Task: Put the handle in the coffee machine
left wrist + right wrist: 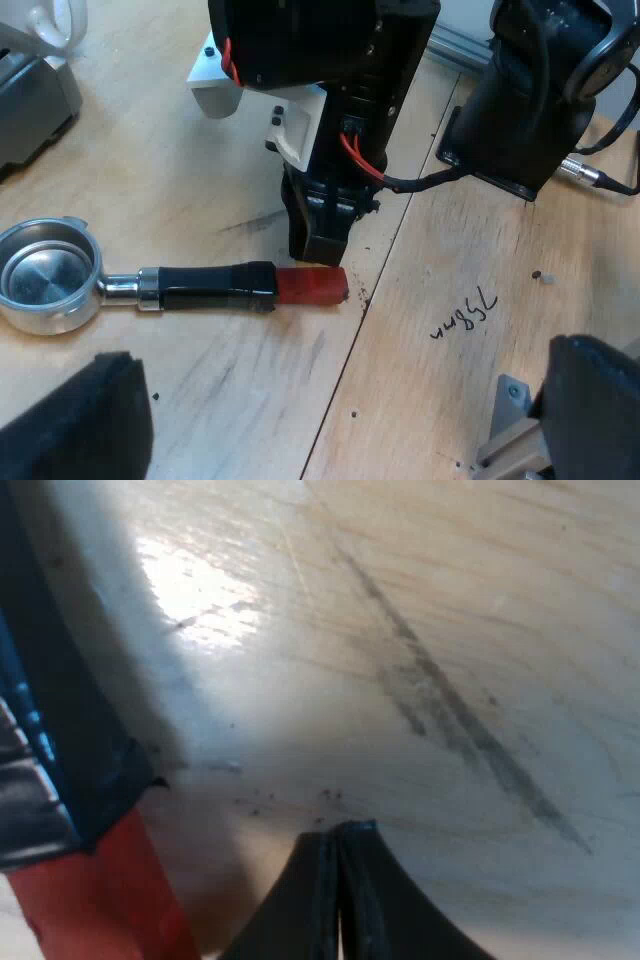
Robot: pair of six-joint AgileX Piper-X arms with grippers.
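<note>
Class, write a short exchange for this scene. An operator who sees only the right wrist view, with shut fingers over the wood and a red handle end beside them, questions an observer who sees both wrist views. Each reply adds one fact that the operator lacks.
Operator: My right gripper is shut beside a red end. Where is the rest of that handle?
Observer: The metal holder lies flat on the wooden table, with its cup facing up at the end away from your gripper.
Operator: And the other arm?
Observer: The left gripper is open above the table and holds nothing. The holder lies ahead of its fingers.
</note>
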